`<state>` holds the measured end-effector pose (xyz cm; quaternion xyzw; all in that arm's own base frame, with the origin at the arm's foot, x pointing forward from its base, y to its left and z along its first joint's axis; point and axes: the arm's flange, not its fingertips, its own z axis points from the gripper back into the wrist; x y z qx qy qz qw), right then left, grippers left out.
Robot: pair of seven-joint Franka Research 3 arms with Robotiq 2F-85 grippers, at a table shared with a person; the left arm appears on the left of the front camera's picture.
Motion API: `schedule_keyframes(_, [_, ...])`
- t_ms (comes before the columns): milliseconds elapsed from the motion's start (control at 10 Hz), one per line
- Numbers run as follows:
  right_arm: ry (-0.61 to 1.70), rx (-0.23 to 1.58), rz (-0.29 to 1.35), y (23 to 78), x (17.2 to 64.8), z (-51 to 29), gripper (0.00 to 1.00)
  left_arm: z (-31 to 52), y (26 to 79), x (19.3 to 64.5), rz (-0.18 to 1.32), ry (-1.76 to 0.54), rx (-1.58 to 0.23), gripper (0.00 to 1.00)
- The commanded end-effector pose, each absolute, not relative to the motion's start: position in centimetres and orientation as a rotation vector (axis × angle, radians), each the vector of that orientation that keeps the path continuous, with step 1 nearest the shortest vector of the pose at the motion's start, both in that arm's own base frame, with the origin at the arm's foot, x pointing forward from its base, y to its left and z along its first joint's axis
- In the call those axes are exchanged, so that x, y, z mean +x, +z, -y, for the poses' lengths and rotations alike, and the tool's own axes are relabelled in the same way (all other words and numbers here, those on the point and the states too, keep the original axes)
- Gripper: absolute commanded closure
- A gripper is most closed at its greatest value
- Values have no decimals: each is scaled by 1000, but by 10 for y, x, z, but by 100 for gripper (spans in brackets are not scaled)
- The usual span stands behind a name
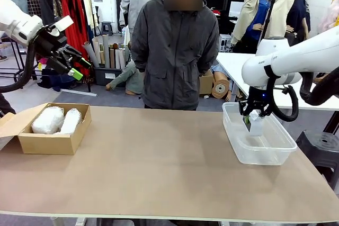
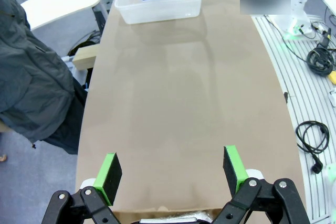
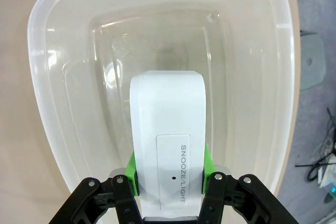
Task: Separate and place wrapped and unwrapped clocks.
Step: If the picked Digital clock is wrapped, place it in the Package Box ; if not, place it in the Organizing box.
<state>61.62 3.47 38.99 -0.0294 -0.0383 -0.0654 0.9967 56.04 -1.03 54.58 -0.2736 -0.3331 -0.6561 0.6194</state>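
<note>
Counter (image 1: 159, 168): one brown, matte sheet, bare across its middle, pale edge along the near side. A person in a dark grey jacket (image 1: 175, 51) stands at the far side, at 12 o'clock.

Box (image 1: 50, 140), brown cardboard, flap open, sits at the counter's 9 o'clock. Two wrapped clocks (image 1: 55, 120) lie side by side inside it, touching. Left gripper (image 1: 74, 64) hangs in the air above and behind the box, fingers (image 2: 110, 178) spread wide, nothing between them.

Tub (image 1: 257, 144), clear plastic, sits at 3 o'clock. Right gripper (image 1: 253, 123) reaches down into it, fingers clamped on the bare clock (image 3: 167, 145), which is white and hangs over the tub's floor; whether it touches the floor cannot be told. A panel on it reads SNOOZE/LIGHT.

Room: clothes rack with red and dark garments at 10 o'clock, rolls of paper and cardboard on the grey floor behind the person, a white table at 2 o'clock, a dark stool at 4 o'clock.
</note>
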Motion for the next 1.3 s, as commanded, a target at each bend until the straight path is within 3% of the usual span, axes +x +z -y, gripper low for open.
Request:
schedule_keyframes(0, [-129,-58,85,394,618,-35,100,10,548,560,778,-1504,-633,0])
schedule_keyframes(1200, [-179,15,159,365,619,-32,100,10,548,560,778,-1504,-633,0])
